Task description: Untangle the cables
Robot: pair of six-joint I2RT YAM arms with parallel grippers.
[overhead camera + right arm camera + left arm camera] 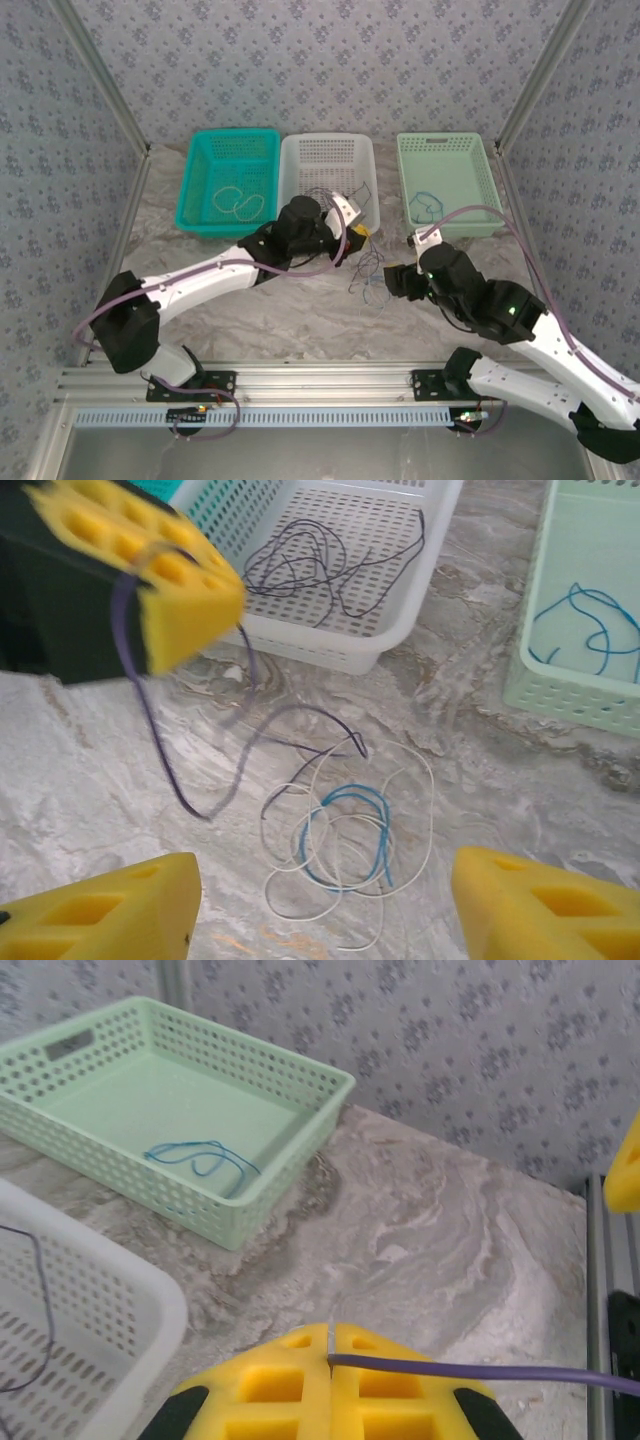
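Three baskets [232, 133] hold sorted cables [236, 203]. Left claw [330, 1358] pinches a purple cable [480, 1371]. Right claw [325, 905] gapes empty above the unsorted mid-tabletop tangle [345, 845].

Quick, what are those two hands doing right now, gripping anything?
Left hand: closed, pinching a thin purple cable.
Right hand: open, holding nothing.

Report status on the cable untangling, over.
Left gripper shut on dark purple cable. Right gripper open over white-and-blue tangle. Purple tail overlaps the tangle's edge.
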